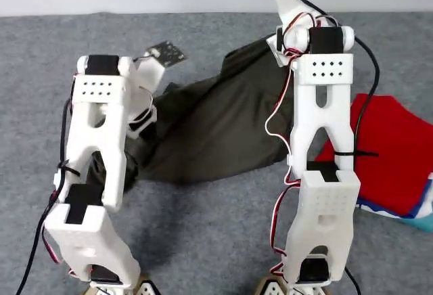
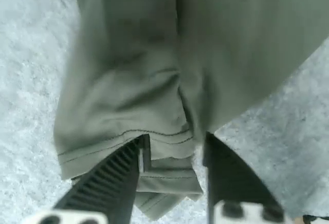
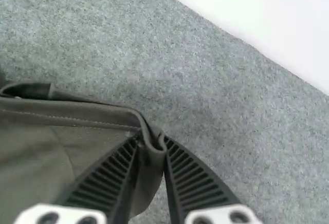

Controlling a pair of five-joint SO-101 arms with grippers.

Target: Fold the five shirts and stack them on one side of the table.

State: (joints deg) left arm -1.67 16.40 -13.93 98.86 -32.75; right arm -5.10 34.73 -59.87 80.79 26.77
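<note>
Where the left arm leans in at the left of the grey bench [image 1: 203, 241], its pincer [image 2: 172, 147] stands partly open astride a stitched hem of the olive shirt [image 1: 216, 126], with a bunched fold of cloth between the two fingers. The shirt is dull olive green, creased, and spread slantwise across the middle of the bench between the two arms. Its double-stitched hem comes out in the left wrist view, while the high view gives a dark rumpled mass. At the shirt's far edge the right pincer [image 3: 151, 154] is closed tight on a thin fold of its seam. Right of that arm lies a red shirt [image 1: 399, 160], white and teal at its near edge
</note>
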